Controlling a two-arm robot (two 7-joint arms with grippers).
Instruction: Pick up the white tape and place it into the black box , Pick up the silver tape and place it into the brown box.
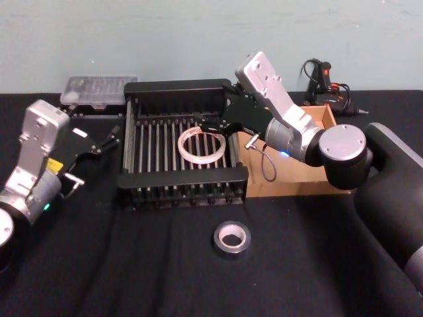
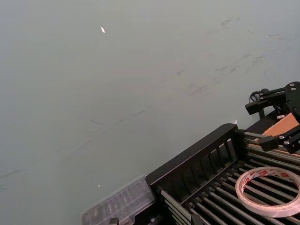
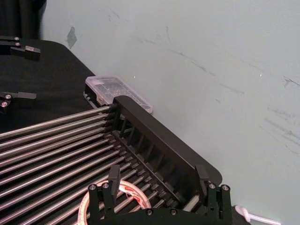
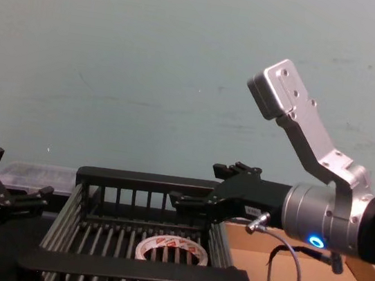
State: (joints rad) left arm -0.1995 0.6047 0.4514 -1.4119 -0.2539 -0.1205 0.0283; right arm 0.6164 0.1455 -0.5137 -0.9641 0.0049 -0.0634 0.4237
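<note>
The white tape lies flat on the bars inside the black box, toward its right side; its red marks show in the left wrist view and chest view. My right gripper hovers open just above and behind the tape, holding nothing; its two fingers stand wide apart over the crate. The silver tape rests on the black cloth in front of the crate. The brown box sits right of the crate, partly hidden by my right arm. My left gripper is open to the left of the crate.
A clear plastic case lies behind the crate's left corner. A dark tool with cables sits behind the brown box. A pale wall closes off the back. Bare black cloth spreads across the front of the table.
</note>
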